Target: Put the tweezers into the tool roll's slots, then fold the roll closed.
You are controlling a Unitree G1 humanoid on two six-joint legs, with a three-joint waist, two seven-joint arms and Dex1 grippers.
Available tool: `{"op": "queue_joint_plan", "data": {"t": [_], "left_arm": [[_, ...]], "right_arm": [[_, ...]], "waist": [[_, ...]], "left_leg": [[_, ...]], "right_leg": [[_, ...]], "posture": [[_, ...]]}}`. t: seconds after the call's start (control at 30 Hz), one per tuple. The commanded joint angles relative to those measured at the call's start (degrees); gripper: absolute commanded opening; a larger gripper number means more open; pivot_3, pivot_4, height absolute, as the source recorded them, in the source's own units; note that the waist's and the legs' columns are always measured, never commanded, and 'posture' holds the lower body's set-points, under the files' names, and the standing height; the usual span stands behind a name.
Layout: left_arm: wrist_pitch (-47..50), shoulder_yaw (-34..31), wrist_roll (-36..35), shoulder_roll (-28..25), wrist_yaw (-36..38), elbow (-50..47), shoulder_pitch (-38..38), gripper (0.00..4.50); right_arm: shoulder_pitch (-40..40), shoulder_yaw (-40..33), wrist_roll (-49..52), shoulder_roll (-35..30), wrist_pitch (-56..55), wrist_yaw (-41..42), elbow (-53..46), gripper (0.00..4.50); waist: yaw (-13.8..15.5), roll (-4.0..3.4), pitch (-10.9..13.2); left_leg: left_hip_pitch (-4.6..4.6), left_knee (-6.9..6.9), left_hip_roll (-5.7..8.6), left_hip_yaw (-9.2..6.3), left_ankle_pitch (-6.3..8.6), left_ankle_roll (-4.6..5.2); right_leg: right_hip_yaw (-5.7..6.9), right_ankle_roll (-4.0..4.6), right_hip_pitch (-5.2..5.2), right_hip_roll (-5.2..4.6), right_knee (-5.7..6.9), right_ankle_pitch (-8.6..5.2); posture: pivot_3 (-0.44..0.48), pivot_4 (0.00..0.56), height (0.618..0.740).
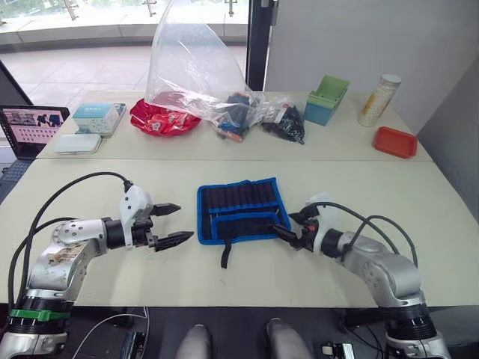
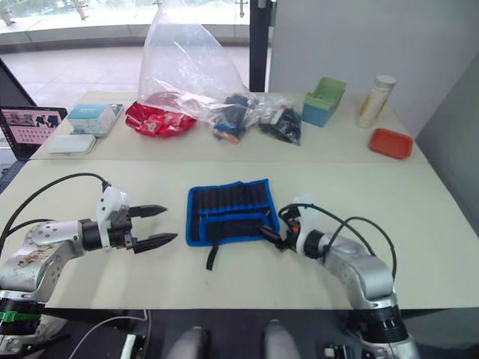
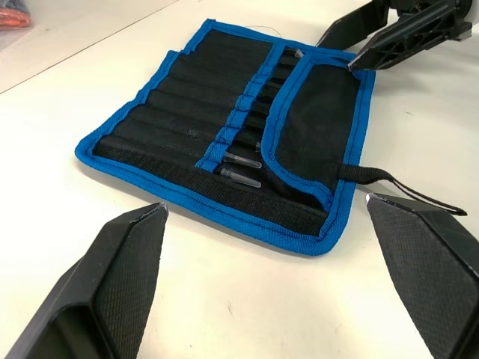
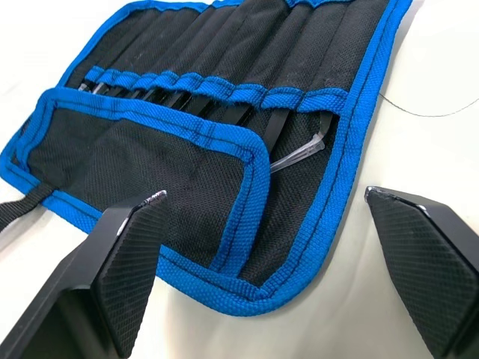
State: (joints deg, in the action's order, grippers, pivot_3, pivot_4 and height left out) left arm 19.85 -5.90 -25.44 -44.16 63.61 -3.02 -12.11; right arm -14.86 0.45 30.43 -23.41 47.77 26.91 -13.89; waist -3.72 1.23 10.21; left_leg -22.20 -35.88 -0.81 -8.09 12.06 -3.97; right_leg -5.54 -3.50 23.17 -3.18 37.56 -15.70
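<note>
centrally, tool roll: navy-black fabric with bright blue edging, lying unrolled and flat on the near cream table, between the two grippers. slots: a row of narrow pockets under a blue band across the inner face. tweezers: slim black pieces seated in the slots, some tips capped in clear sleeves and poking out below the band; exact count cannot be told. flap: blue-bordered, lying over the lower part of the roll. strap: short, black, trailing off the near edge onto the table. left gripper: just beside the roll's left edge, fingers spread apart, holding nothing. right gripper: at the roll's near right corner, fingers apart, holding nothing. far table: clear plastic bag, red packet, black bag of small parts, teal bin, cylindrical canister, red tray, small boxes. laptop at far left.
</note>
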Motion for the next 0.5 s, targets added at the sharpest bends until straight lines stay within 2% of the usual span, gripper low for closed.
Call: {"op": "queue_joint_plan", "data": {"t": [0.03, 0.07, 0.37, 0.4, 0.5], "left_arm": [[-1.4, -1.4, 0.2, -1.0, 0.0, -1.6, 0.7, 4.50], [-1.5, -1.4, 0.4, -1.0, 0.0, -1.6, 0.8, 4.50], [-2.1, -1.3, 0.6, -1.0, 0.0, -0.9, 0.4, 4.50], [-2.1, -1.3, 0.6, -1.0, -0.1, -0.9, 0.4, 4.50], [-2.1, -1.2, 0.6, -0.9, -0.2, -1.0, 0.4, 4.50]], "right_arm": [[0.5, -1.8, 3.0, 1.8, 2.9, 0.0, 0.1, 3.57], [0.4, -2.5, 3.7, 2.5, 3.3, 0.0, -0.1, 3.33], [-0.3, -6.3, 6.2, 4.9, 4.6, -1.5, -1.5, 0.24], [-0.4, -6.6, 6.6, 4.8, 4.7, -1.4, -1.8, 0.04], [-0.4, -7.0, 7.2, 4.0, 5.2, -0.8, -2.9, 0.04]], "waist": [[-0.1, 0.00, 0.0], [-0.2, 0.00, 0.0], [-0.2, -0.02, 0.0], [-0.2, -0.02, 0.0], [-0.2, -0.02, 0.0]], "left_leg": [[0.01, 0.00, 0.00, 0.00, 0.00, 0.00], [0.01, 0.00, -0.01, 0.00, 0.00, 0.00], [-0.01, 0.00, -0.02, 0.00, 0.00, 0.00], [-0.01, 0.00, -0.02, 0.00, 0.00, 0.00], [-0.01, 0.00, -0.02, 0.00, 0.00, 0.00]], "right_leg": [[0.00, 0.00, 0.00, 0.01, 0.01, 0.00], [0.00, 0.00, 0.00, 0.01, 0.01, 0.00], [-0.01, 0.00, 0.02, 0.02, 0.02, 0.00], [-0.01, 0.00, 0.02, 0.02, 0.02, 0.00], [-0.01, 0.00, 0.02, 0.02, 0.02, 0.00]], "posture": [[0.000, 0.150, 0.740], [0.000, 0.150, 0.740], [0.000, 0.150, 0.740], [0.000, 0.150, 0.740], [0.000, 0.150, 0.740]]}}
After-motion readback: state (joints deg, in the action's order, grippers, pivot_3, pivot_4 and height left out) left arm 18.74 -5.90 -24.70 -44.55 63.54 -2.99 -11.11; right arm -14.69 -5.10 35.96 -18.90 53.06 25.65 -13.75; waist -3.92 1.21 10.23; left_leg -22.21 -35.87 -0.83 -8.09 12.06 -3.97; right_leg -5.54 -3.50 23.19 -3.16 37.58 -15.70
